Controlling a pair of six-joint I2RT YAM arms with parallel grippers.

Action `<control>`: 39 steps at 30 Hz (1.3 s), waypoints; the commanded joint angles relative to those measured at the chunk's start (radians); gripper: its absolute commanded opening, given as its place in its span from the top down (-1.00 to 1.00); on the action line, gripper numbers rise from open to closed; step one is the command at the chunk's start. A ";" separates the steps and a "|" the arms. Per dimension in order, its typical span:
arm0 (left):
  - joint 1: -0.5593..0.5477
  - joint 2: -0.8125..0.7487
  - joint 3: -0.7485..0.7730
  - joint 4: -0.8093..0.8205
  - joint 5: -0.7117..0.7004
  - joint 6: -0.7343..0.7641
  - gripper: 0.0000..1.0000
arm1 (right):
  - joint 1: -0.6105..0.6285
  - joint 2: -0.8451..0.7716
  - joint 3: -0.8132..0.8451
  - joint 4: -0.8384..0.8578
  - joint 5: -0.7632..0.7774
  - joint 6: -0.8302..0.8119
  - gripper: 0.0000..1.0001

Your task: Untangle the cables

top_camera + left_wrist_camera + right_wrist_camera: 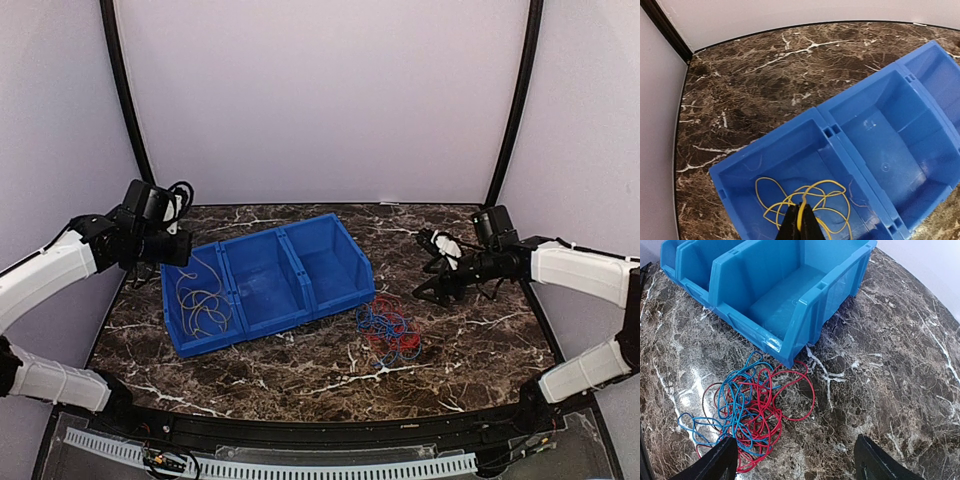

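While my right hand [796, 440] gapes at two o'clock of the red-blue cables [747, 410], pinching both likely tightens knots; left hand [801, 222] looks shut.

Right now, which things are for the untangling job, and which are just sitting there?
For the job:
- red and blue cables, tangled together on the table, right beside the bins
- yellow cable, partly held up by the left gripper, the rest in the end bin nearest the left arm

Just sitting there:
- blue bins, the other two compartments empty
- marble table
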 commanded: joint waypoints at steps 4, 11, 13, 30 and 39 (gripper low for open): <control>0.000 -0.062 -0.099 -0.015 0.176 -0.104 1.00 | -0.004 0.021 0.014 -0.015 -0.024 -0.011 -0.64; 0.000 -0.004 -0.208 0.041 0.140 -0.161 1.00 | -0.004 0.016 0.014 -0.022 -0.034 -0.011 -0.64; 0.000 0.002 -0.199 0.051 0.134 -0.157 0.88 | -0.005 0.017 0.016 -0.025 -0.038 -0.011 -0.64; 0.000 -0.129 0.010 0.078 0.065 0.059 -0.21 | -0.004 0.026 0.020 -0.031 -0.036 -0.021 -0.64; 0.000 -0.011 -0.059 -0.001 0.063 -0.024 0.05 | -0.004 0.025 0.019 -0.039 -0.037 -0.022 -0.65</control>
